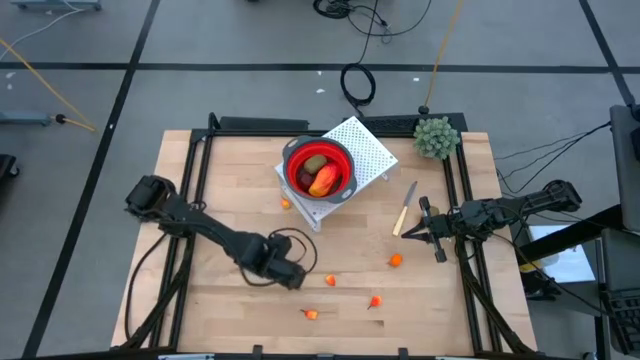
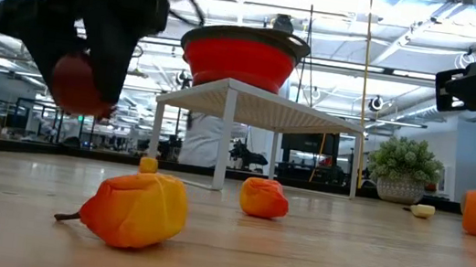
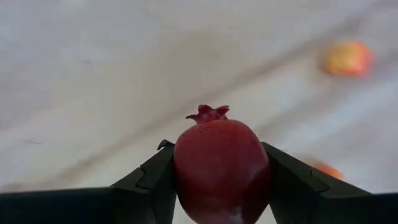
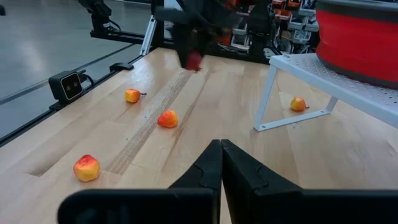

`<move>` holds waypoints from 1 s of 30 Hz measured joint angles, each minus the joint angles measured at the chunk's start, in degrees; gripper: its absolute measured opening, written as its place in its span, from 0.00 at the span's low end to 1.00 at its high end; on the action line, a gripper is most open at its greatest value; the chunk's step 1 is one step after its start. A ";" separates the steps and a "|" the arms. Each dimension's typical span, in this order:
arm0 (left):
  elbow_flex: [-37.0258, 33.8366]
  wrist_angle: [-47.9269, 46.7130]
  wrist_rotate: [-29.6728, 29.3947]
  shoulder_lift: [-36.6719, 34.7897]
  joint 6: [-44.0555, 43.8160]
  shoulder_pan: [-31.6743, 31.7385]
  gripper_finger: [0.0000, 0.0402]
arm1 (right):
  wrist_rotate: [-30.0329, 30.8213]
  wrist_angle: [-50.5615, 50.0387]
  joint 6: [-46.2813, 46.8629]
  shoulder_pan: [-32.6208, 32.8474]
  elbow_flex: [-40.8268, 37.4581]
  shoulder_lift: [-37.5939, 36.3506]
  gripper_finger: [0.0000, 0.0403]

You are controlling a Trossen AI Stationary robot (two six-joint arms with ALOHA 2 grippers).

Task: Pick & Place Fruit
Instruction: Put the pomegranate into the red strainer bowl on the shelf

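Note:
My left gripper (image 1: 292, 273) hovers above the table's front middle, shut on a dark red ball fruit (image 3: 221, 177) with a small crown; the low view shows the ball (image 2: 74, 84) lifted off the wood. The red bowl (image 1: 342, 160) on the white rack (image 1: 368, 148) holds a brown oval (image 1: 315, 162) and a red-and-yellow piece (image 1: 322, 182). Small orange fruits lie on the table: one (image 1: 331, 281) just right of the left gripper, others (image 1: 375, 301) (image 1: 311, 314) nearer the front edge, one (image 1: 396, 261) below the right gripper (image 1: 425, 232), which is shut and empty at the right.
A pale-handled knife (image 1: 405, 208) lies between the rack and the right gripper. A green bushy plant (image 1: 437, 137) stands at the back right corner. Another small orange piece (image 1: 286, 204) sits by the rack's front leg. Black frame rails run along the table's sides.

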 joint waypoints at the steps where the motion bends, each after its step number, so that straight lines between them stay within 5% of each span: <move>1: 0.00 2.26 0.00 0.00 0.00 -0.68 0.48 | -0.01 0.00 0.00 -0.01 0.00 0.00 0.00; 11: 0.02 27.69 -6.64 0.00 5.87 -5.69 0.46 | -0.02 0.00 0.00 0.00 0.00 0.00 0.00; 19: 0.02 51.77 -15.28 0.00 22.15 -7.25 0.48 | -0.04 0.00 0.00 -0.01 0.00 0.00 0.00; 30: 0.04 76.14 -17.42 0.02 42.59 -7.16 0.48 | -0.04 -0.02 0.00 -0.02 0.00 0.00 0.00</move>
